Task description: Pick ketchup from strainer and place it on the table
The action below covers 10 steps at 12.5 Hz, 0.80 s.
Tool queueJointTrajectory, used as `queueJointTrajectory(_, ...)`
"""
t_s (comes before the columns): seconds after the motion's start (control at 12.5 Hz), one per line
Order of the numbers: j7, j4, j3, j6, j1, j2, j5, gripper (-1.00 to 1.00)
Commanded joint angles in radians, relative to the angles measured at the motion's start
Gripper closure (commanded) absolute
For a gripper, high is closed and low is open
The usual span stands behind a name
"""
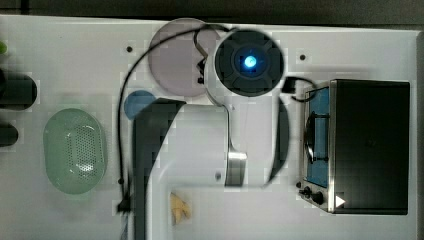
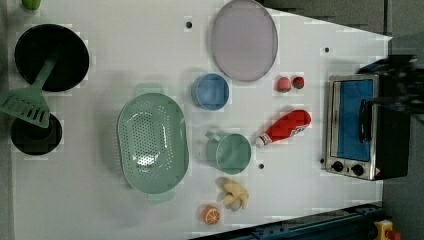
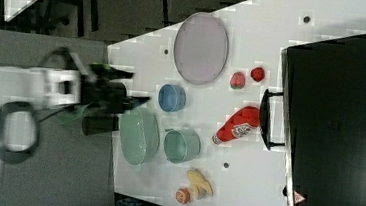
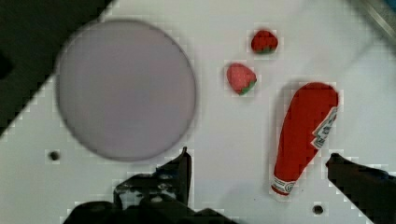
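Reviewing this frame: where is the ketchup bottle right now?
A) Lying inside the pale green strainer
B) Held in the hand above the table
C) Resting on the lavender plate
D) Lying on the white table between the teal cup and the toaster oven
D: in the left view the ketchup lies flat on the table, between the teal cup and the toaster oven; the strainer holds nothing.

bright, even light washes the white counter nearly flat, with soft faint shadows. all views look blocky and smeared; the arm blurs in the right view, and a blue lamp glares in the top view.
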Motion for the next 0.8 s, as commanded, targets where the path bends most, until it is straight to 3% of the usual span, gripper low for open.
queueJointTrajectory(0.08, 0.006, 0.087, 0.026, -0.160, 0.006, -0.002, 0.008, -1.00)
queueJointTrajectory(0.32, 0.006, 0.162, 0.019, -0.295, 0.003, -0.002, 0.008, -1.00)
queueJointTrajectory(0.8, 0.006, 0.159, 0.002, -0.280, 0.002, 0.005, 0.007, -1.00)
